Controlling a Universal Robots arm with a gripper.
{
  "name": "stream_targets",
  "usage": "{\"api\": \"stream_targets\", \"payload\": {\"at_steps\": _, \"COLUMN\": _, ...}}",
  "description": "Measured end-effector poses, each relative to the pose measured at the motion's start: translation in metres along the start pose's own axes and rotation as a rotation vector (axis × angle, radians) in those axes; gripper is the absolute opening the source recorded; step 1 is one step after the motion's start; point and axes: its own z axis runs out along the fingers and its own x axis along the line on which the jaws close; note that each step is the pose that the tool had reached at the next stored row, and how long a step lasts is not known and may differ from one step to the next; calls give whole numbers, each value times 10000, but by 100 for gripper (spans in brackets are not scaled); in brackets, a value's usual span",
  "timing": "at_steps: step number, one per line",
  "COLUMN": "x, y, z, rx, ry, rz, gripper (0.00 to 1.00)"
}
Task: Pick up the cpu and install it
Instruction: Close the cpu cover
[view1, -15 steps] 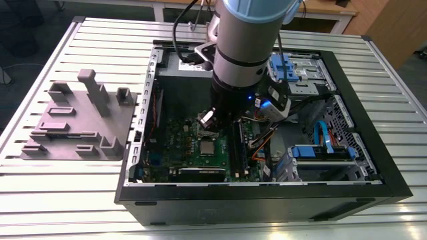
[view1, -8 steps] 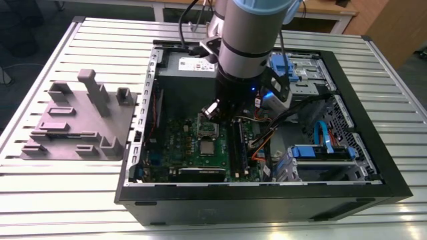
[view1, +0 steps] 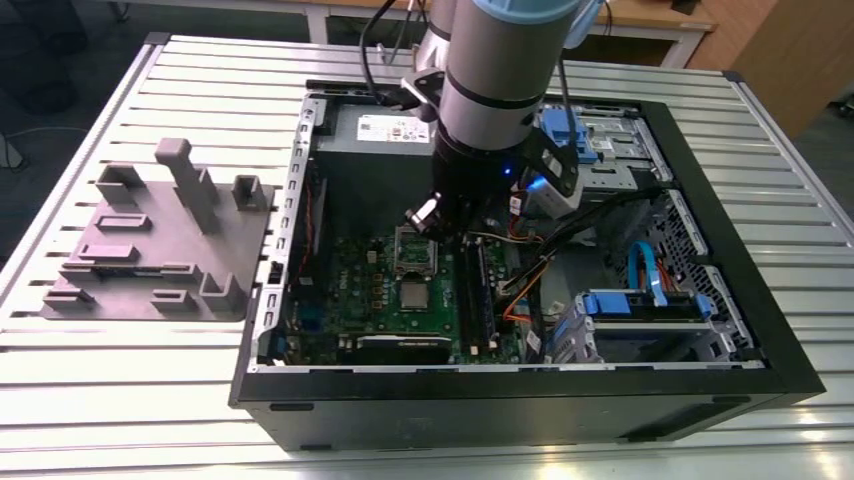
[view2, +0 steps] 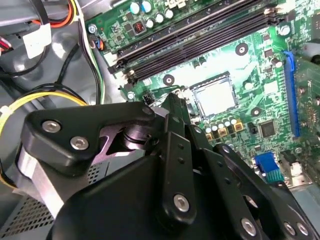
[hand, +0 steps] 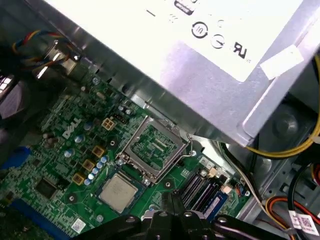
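The cpu (view1: 415, 296), a small silvery square, lies flat in its black-rimmed seat on the green motherboard (view1: 350, 290) inside the open computer case. It shows in both wrist views (view2: 215, 96) (hand: 118, 192). Beside it, toward the power supply, the silver socket frame (hand: 152, 145) (view1: 416, 252) stands hinged open. My gripper (view1: 430, 235) hangs over that frame, a little above the board and apart from the cpu. In the first wrist view its fingers (hand: 165, 207) sit together with nothing between them. Its black linkage (view2: 175, 165) hides part of the board.
The grey power supply box (view1: 387, 130) (hand: 200, 75) stands close behind the socket. Black memory slots (view1: 478, 290) and bundled cables (view1: 534, 265) run on the exterior view's right, with blue drive bays (view1: 641, 305) beyond. A grey fixture block (view1: 160, 240) rests on the slatted table, left of the case.
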Motion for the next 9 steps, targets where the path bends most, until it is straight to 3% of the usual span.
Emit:
{"api": "stream_targets", "payload": {"at_steps": 4, "x": -2, "y": -1, "z": 4, "rx": 2, "ry": 22, "rz": -687, "gripper": 10}}
{"api": "stream_targets", "payload": {"at_steps": 7, "x": -27, "y": 5, "z": 19, "rx": 3, "ry": 27, "rz": -787, "gripper": 10}}
{"api": "stream_targets", "payload": {"at_steps": 9, "x": -43, "y": 13, "z": 39, "rx": -34, "ry": -1, "rz": -813, "gripper": 10}}
